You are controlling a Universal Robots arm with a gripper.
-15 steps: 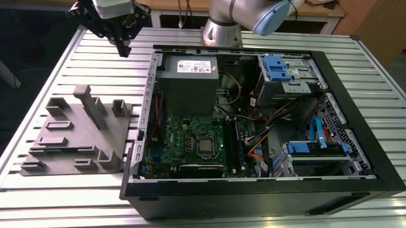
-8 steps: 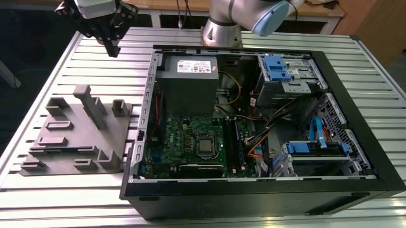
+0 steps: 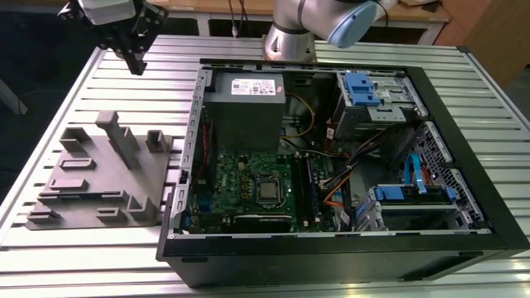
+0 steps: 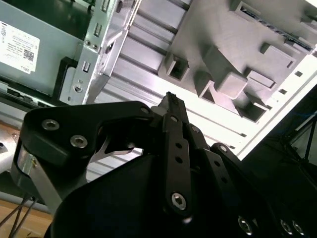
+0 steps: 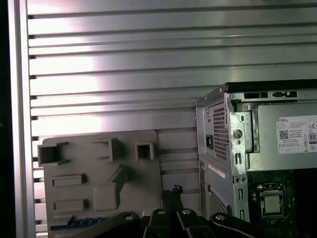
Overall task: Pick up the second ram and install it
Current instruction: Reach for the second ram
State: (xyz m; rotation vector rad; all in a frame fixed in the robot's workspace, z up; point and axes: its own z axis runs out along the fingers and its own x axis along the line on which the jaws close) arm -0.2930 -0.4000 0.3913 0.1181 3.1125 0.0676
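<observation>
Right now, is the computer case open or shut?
Open: the computer case lies on its side with its upward face uncovered, so the motherboard and power supply show inside.

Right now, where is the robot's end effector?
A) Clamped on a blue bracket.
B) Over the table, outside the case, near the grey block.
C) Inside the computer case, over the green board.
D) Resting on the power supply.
B: in the exterior view the end effector hangs above the table, off the side of the computer case where the grey block sits.
</observation>
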